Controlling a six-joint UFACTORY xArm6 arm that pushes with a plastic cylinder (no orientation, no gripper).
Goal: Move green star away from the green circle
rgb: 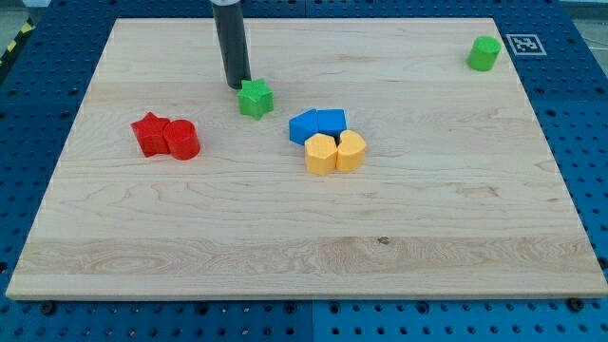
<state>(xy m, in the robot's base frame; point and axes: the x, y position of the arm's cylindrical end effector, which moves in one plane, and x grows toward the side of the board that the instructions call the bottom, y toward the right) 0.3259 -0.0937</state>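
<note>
The green star (255,98) lies on the wooden board a little left of the middle, toward the view's top. The green circle (484,53) stands far off at the view's top right corner of the board. My tip (237,85) is at the lower end of the dark rod, just to the upper left of the green star, touching or almost touching it.
A red star (150,133) and a red cylinder (180,140) sit together at the left. Two blue blocks (317,124) and two yellow blocks (334,152) are clustered right of the green star. A marker tag (524,44) is beyond the board's top right corner.
</note>
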